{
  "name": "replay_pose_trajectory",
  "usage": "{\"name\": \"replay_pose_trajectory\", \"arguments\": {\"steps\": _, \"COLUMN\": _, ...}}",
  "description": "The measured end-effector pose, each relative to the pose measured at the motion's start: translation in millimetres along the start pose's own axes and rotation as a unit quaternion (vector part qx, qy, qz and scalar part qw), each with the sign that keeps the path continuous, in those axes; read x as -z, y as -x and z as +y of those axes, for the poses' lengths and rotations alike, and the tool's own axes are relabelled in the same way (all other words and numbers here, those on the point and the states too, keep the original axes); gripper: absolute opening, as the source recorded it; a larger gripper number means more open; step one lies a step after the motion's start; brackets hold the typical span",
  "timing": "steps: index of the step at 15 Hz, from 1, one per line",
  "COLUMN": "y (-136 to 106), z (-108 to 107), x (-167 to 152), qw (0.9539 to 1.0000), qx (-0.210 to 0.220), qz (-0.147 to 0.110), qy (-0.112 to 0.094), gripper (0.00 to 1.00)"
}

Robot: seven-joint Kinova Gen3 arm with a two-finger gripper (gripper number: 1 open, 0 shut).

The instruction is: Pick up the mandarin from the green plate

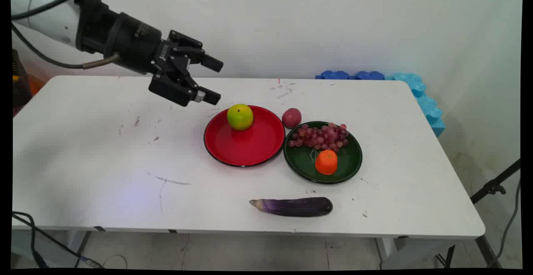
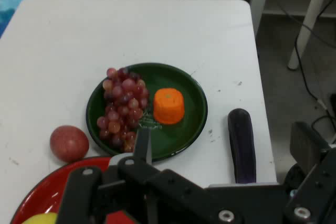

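The gripper [image 1: 213, 80] hangs above the worktop [image 1: 104, 162], its 2 fingers [image 1: 211, 63] spread wide, holding and touching nothing; nearest is the green apple [image 1: 240, 117] on the red plate [image 1: 245, 150]; beside it a green plate [image 1: 347, 164] carries grapes [image 1: 320, 135] and an orange fruit [image 1: 326, 162]; a red potato [image 1: 291, 117] sits behind between the plates; an eggplant [image 1: 293, 206] lies near the front edge; the worktop's left half is open.
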Motion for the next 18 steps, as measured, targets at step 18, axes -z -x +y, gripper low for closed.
{"name": "replay_pose_trajectory", "arguments": {"steps": 18, "y": -93.7, "z": -22.3, "x": -210.1, "qw": 0.9908, "qx": 0.063, "qz": -0.118, "qy": -0.02, "gripper": 1.0}}
